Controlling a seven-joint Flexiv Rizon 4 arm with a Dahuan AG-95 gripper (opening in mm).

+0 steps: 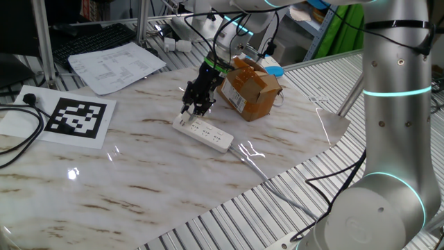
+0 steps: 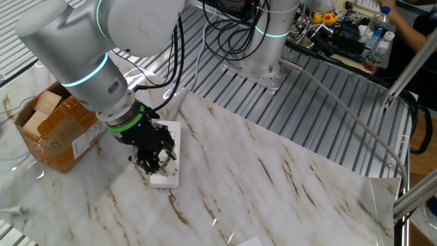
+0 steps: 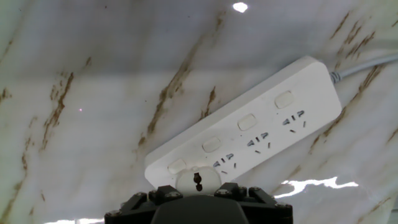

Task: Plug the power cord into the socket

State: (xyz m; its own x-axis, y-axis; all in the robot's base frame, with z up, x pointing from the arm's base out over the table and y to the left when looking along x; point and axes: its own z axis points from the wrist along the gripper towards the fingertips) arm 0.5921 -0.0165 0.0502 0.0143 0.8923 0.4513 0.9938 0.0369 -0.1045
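The marble-patterned tabletop point(image 1: 139, 173) fills most of each fixed view, pale with brown veining, and it butts against a ribbed metal surface point(image 2: 300, 102) on the side where the arm's base stands. The silver arm point(image 1: 388, 104), ringed with lit teal bands, reaches over the tabletop and ends in a black gripper point(image 1: 197, 105) that angles steeply down onto one end of the socket point(image 1: 208, 135). The socket is a long white strip lying flat on the tabletop, with a row of outlets and a switch beside each, and its thin pale cable leaves from the end far from the gripper. Just behind it in one fixed view sits a brown cardboard box point(image 1: 251, 87), its flaps partly open and a white label on its side; the box stands near the strip but not touching it. Farther off lie a white sheet printed with a black square marker point(image 1: 78, 118) and some printed papers point(image 1: 114, 64), with a black cable point(image 1: 17, 142) curling near the marker. The power cord point(image 3: 198, 180), a small roundish white piece with dark marks, sits at the near end of the socket directly under the fingers point(image 2: 164, 156), touching the strip's top face. The fingers stand close on either side of it, but whether they press it or have a gap cannot be told.
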